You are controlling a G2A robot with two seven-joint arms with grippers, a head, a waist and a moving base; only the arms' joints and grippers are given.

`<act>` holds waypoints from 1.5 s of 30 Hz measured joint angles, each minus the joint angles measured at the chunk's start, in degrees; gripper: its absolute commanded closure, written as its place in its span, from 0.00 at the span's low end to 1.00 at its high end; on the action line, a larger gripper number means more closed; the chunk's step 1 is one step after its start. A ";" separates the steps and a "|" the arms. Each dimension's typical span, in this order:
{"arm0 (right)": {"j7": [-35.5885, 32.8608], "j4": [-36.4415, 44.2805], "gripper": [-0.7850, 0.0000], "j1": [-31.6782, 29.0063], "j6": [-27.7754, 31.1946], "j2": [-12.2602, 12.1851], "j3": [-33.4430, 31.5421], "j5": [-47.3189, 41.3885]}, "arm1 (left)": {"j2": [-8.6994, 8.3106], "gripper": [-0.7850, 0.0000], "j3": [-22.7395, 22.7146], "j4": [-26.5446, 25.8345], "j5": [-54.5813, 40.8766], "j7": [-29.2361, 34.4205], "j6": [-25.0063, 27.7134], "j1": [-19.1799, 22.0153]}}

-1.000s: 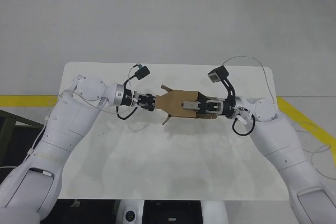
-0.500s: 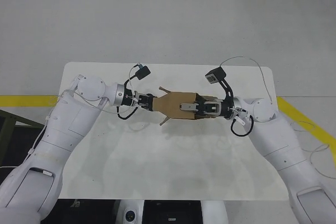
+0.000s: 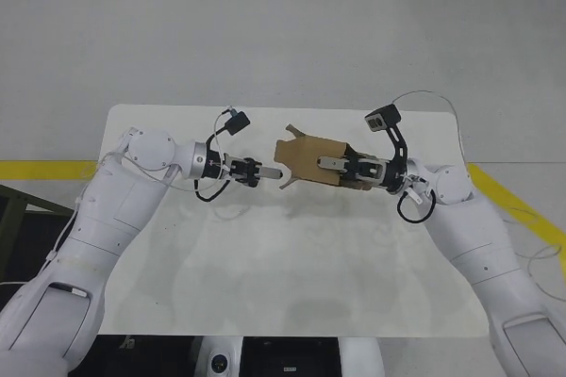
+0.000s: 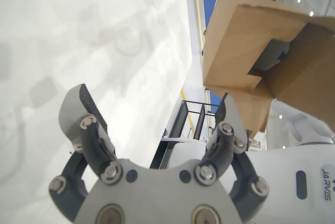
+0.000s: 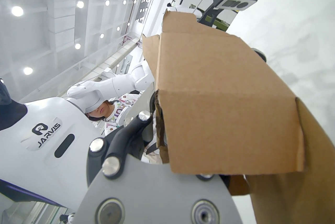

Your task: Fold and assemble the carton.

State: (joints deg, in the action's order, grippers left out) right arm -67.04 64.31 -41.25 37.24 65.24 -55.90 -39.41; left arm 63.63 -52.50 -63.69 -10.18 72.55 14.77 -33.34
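Note:
The brown carton [image 3: 307, 155] hangs above the back middle of the white table [image 3: 264, 273], partly opened, with flaps sticking out at its left end. My right gripper [image 3: 332, 165] is shut on the carton's right-hand wall, one finger lying on top of the panel. In the right wrist view the carton [image 5: 222, 110] rises from the right gripper [image 5: 157, 115] and hides most of it. My left gripper [image 3: 277, 173] stands open just left of the carton, apart from it. The left wrist view has the left gripper [image 4: 154, 96] with nothing between its fingers and the carton's open end [image 4: 235, 47] beyond.
The table's front half [image 3: 292, 283] is bare. Yellow floor tape [image 3: 38, 170] runs past both sides of the table. A person stands behind the robot in the right wrist view, touching nothing.
My left gripper is now clear of the carton's left end and still open. The right arm has drawn the carton to the right and toward the table's back, away from the left gripper.

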 measured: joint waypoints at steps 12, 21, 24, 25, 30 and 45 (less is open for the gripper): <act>3.35 -2.53 1.00 0.63 2.05 1.05 0.42 1.89 | 0.34 0.00 1.20 -2.51 -1.31 1.20 -0.89 -1.00; 0.86 -2.15 1.00 1.13 0.87 1.81 2.24 3.95 | 0.10 0.00 -0.07 -1.96 -1.65 1.09 -0.78 -0.34; 0.45 -1.87 1.00 1.38 0.45 1.96 2.59 4.59 | 0.07 0.00 -0.12 -2.18 -1.70 1.12 -0.74 -0.48; 0.29 -1.71 1.00 1.45 0.29 2.02 2.73 4.84 | 0.09 0.00 -0.06 -2.34 -1.77 1.12 -0.81 -0.57; 0.14 -1.47 1.00 1.55 0.14 2.21 2.97 5.11 | 0.20 0.00 0.30 -2.74 -1.94 1.13 -0.91 -0.76; -0.16 -2.43 1.00 1.60 -0.16 2.34 2.34 5.24 | 0.44 0.00 0.84 -2.26 -1.92 1.38 -0.88 -0.40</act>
State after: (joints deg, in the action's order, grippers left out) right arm -67.20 61.89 -39.65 37.08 67.58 -53.57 -34.17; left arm 64.07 -51.66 -65.96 -12.11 73.93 13.89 -33.74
